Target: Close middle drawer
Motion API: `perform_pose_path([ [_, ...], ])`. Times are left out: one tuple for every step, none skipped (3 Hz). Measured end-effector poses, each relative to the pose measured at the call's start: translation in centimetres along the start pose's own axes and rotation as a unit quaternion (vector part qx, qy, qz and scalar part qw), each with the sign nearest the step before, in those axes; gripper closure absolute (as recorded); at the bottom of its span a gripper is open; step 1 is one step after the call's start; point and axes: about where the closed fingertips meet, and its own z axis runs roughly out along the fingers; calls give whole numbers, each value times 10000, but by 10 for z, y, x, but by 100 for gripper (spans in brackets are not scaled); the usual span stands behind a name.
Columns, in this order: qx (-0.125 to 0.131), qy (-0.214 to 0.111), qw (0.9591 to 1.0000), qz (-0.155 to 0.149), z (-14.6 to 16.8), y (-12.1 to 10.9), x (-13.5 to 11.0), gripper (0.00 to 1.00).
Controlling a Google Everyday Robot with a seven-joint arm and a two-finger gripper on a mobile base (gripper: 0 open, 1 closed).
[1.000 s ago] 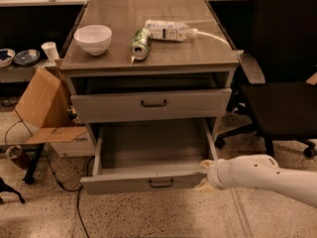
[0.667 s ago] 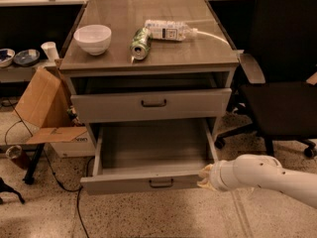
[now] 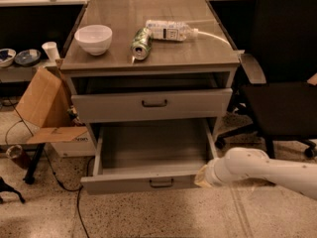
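The middle drawer (image 3: 148, 155) is pulled far out of the grey cabinet, showing its long empty grey tray. Its low front panel has a small dark bar handle (image 3: 161, 183) at the centre. My gripper (image 3: 201, 176), at the end of the white arm (image 3: 267, 170) coming in from the right, sits against the right end of that front panel, close to the floor. Above it, another grey drawer (image 3: 153, 104) with a taller front stands slightly pulled out.
On the cabinet top are a white bowl (image 3: 93, 37), a green can (image 3: 140, 43) lying on its side and a plastic bottle (image 3: 168, 30). A black office chair (image 3: 282, 78) stands at the right. A cardboard box (image 3: 42, 100) and cables are on the floor at the left.
My gripper has stayed at the right end of the middle drawer's front, shifting only slightly. The drawer is open about as far as before.
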Motion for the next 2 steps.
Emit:
perform_pose_path([
  [-68, 120, 9999, 91, 13, -6, 6, 71],
  [-100, 369, 9985, 384, 33, -23, 28, 48],
])
